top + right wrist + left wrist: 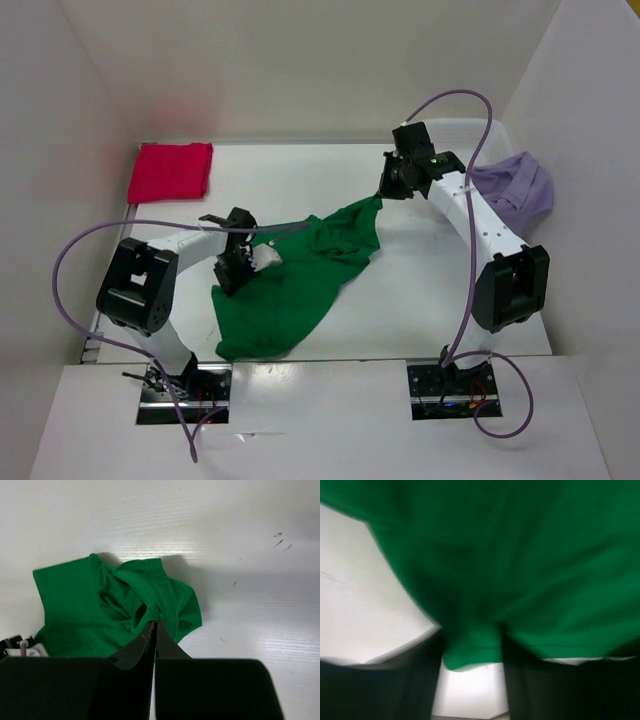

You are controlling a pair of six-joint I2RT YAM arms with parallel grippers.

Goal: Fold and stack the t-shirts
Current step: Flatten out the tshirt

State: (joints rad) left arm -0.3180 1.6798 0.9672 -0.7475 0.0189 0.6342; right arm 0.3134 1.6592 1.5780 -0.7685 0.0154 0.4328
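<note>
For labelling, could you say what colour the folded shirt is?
The folded shirt is red; top external view.

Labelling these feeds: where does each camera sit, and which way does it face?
Top external: above and behind the bases, looking down at the table; left arm and right arm show.
Left wrist: on the left arm, facing the green t-shirt past its blurred fingers.
Right wrist: on the right arm, facing the table past its shut fingers.
All three share the green t-shirt.

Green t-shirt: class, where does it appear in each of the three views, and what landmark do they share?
Top external: green t-shirt spread across the table's middle.
Left wrist: fills the upper frame, blurred.
Right wrist: left of centre, pinched by the shut right end effector.
Shared landmark: white table.
</note>
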